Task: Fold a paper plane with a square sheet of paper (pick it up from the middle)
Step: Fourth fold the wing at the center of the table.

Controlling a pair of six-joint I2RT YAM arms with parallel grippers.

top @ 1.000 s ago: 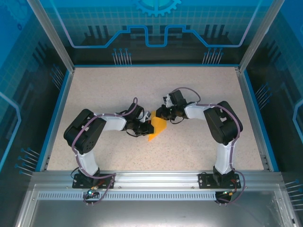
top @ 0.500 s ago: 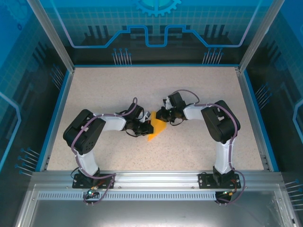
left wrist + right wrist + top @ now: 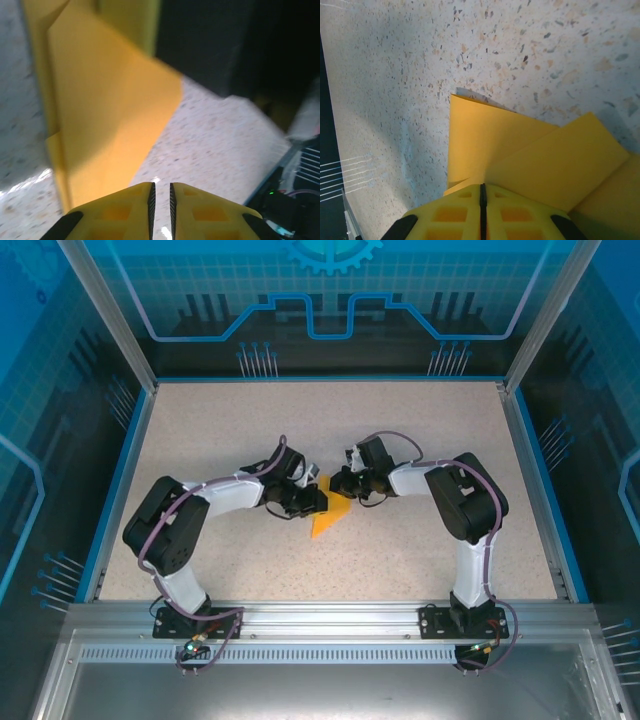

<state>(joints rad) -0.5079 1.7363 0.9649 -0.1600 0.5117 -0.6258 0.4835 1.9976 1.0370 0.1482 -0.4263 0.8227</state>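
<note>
The orange-yellow sheet of paper (image 3: 330, 517) lies folded into overlapping flaps at the middle of the table (image 3: 420, 440), one point aimed near-left. My right gripper (image 3: 341, 487) is at its far edge. In the right wrist view, the right gripper (image 3: 482, 186) is shut, with a raised flap of the paper (image 3: 485, 145) running in between its fingertips. My left gripper (image 3: 318, 502) is at the paper's left edge. Seen from the left wrist, the left gripper (image 3: 161, 187) has its jaws almost together with nothing in the thin slit. There the paper (image 3: 100, 115) lies ahead and to the left.
Blue walls with a raised rim (image 3: 130, 450) enclose the speckled table on three sides. Both forearms reach inward and nearly meet at the centre. Bare tabletop stretches behind the grippers and towards the near rail (image 3: 330, 615).
My left gripper has risen a little at the paper's left edge, and its elbow has swung left. The right gripper and the paper have barely shifted.
</note>
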